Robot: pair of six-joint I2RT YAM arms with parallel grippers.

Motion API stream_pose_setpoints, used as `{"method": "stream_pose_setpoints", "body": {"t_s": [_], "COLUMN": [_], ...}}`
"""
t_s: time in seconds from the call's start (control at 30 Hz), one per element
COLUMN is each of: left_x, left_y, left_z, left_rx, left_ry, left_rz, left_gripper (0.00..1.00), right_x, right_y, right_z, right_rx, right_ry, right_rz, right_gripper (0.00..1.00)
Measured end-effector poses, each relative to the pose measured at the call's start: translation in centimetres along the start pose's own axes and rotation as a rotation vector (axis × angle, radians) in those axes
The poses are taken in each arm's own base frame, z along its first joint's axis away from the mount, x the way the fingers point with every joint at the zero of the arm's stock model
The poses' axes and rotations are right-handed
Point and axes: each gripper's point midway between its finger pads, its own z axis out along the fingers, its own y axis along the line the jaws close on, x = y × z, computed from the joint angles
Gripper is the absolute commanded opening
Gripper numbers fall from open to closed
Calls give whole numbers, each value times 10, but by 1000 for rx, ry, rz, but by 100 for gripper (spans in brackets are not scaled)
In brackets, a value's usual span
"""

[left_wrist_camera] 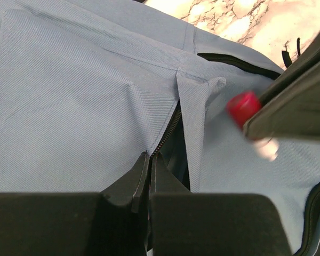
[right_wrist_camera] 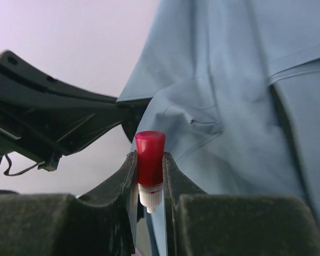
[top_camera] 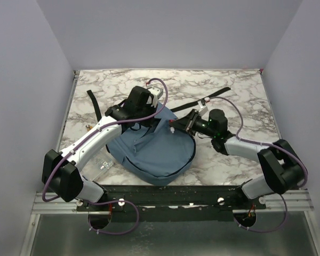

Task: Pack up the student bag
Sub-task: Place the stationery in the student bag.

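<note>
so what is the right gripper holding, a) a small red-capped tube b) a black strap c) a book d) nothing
A: the right gripper is shut on a small red-capped tube, right beside the student bag.

bag (left_wrist_camera: 85, 106): dusty-blue cloth fills nearly the whole view, creased toward the zip.
zip (left_wrist_camera: 168, 133): partly open, a dark slit with a folded flap of cloth at its far end.
left hand (left_wrist_camera: 148, 162): at the near end of the zip, fingers pressed together on the edge of the bag's cloth.
red-capped tube (left_wrist_camera: 244, 108): right of the zip, blurred, above the cloth.
right hand (left_wrist_camera: 256, 125): black, right of the zip, the tube at its tip.
worktop (left_wrist_camera: 240, 21): marbled, beyond the zip, past the bag's edge.
</note>
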Motion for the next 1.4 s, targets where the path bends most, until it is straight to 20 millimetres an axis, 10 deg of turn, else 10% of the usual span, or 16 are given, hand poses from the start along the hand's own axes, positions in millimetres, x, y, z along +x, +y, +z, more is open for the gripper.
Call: {"method": "stream_pose_setpoints", "body": {"t_s": [0.27,0.53,0.93,1.4], "left_x": [0,0,-7,-5], "left_y": [2,3,1,11], "left_z": [0,0,-11,-14], "left_rx": [-4,-5,-2,-34], "left_ry": [1,1,-34,-50], "left_rz": [-5,-4,-3,-11], "left_gripper": [0,0,0,0], "right_x": [46,36,41,42], "right_y": [10,42,26,23], "right_z": [42,58,70,107], "right_rx": [-129,-213,-114,-16], "right_ry": [119,96,35,-24], "right_rz": [141,120,142,131], "right_gripper": [6,7,10,50]}}
